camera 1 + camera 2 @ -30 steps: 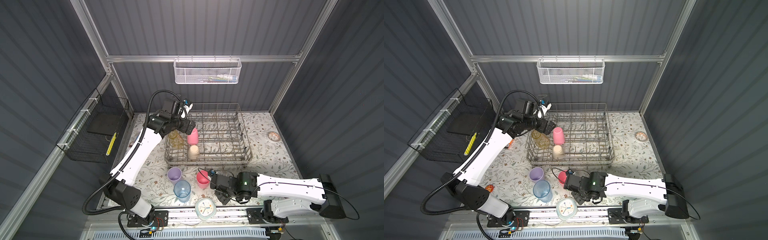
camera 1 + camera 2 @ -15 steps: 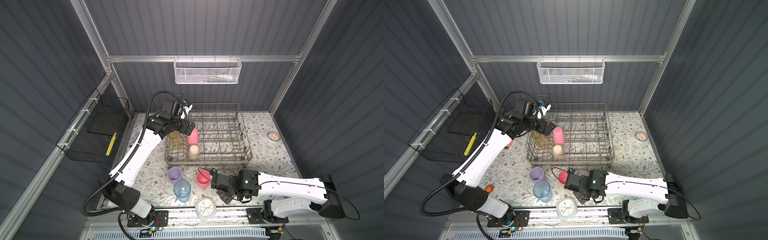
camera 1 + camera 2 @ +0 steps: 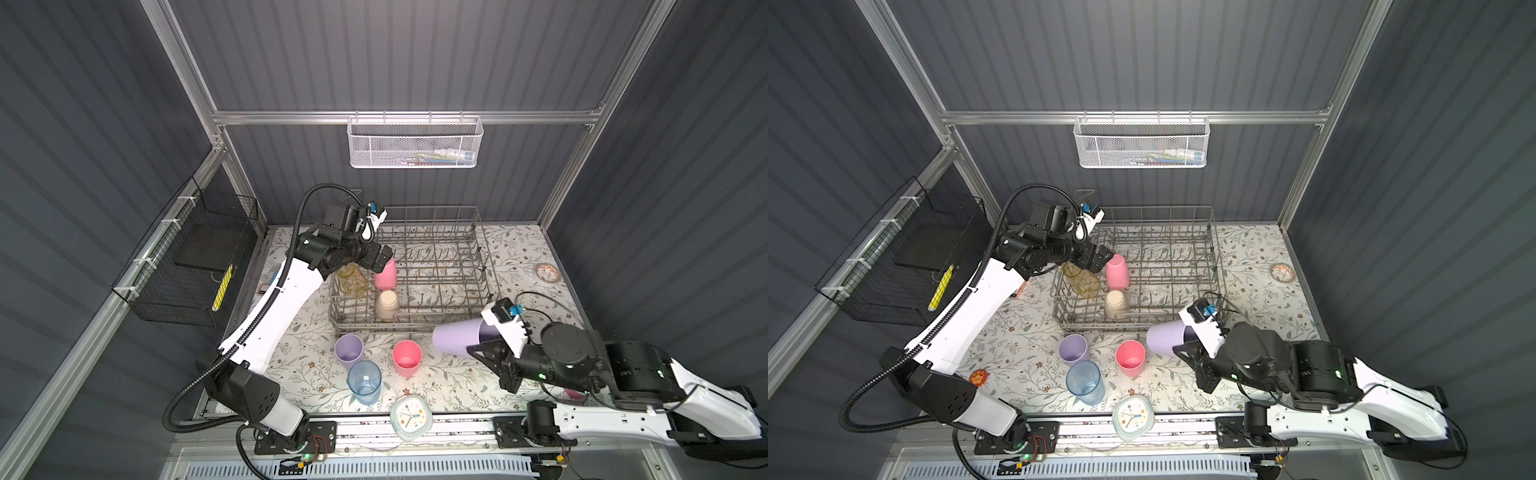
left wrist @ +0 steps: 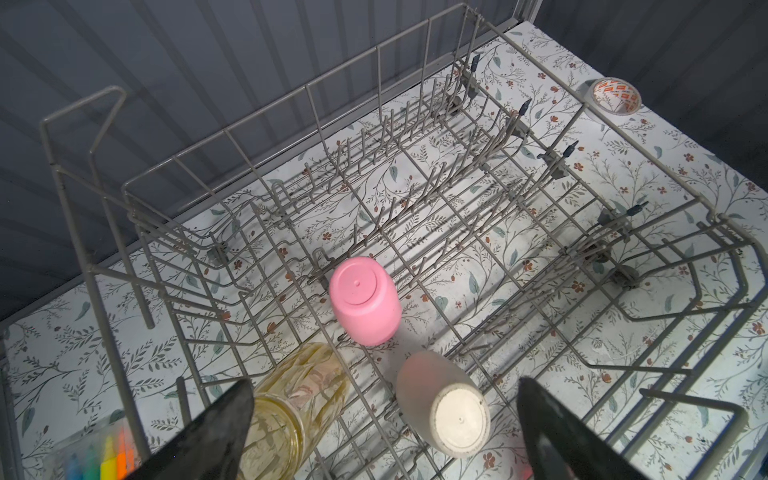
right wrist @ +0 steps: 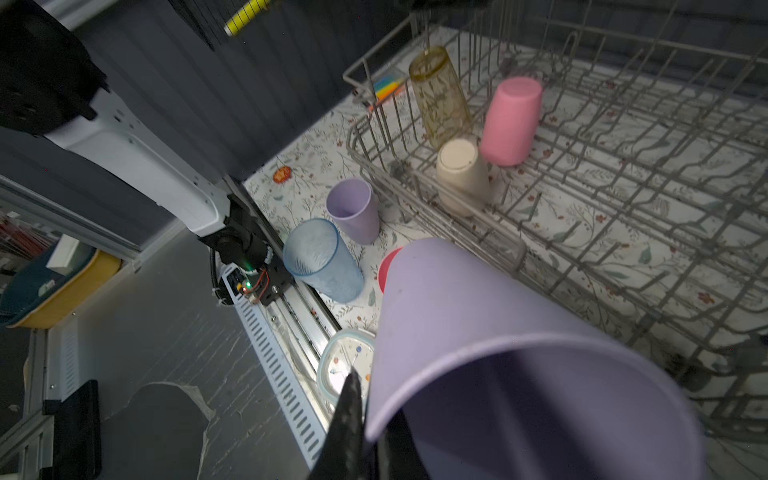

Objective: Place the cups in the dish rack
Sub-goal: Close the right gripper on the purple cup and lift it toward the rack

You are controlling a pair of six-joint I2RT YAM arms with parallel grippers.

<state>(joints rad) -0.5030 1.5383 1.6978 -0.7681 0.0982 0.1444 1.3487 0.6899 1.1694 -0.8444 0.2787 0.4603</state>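
Dark ribbed walls (image 3: 415, 54) boxed the scene in, and under them we had the floral tabletop (image 3: 523, 253). Biggest thing on it was the dish rack (image 3: 432, 216), grey wire, set toward the back wall. Up on that wall hung the white mesh basket (image 3: 415, 143).

Over to the arms! We saw the left gripper (image 4: 384, 384) hovering above the rack's left end, jaws spread wide, nothing between them. And the right gripper (image 3: 488, 343) was clamped tight on the rim of a lilac cup (image 3: 455, 338), one finger inside the mouth and one outside, as the right wrist view showed us. That cup was raised and tipped on its side, base pointing left, just in front of the rack's near rail.

Inside the rack, all at the left end, we counted three. The patterned glass (image 3: 352, 280) leaned by the left wall, the pink cup (image 3: 386, 274) sat upside down just beside it, and the beige cup (image 3: 387, 304) sat upside down nearer the front rail.

Out front on the table three more stood mouths up, close together: the second lilac cup (image 3: 349, 351), the second pink cup (image 3: 407, 357), and the blue tumbler (image 3: 364, 381) nearest the front edge. Last, a clock (image 3: 411, 417) lay at that edge.
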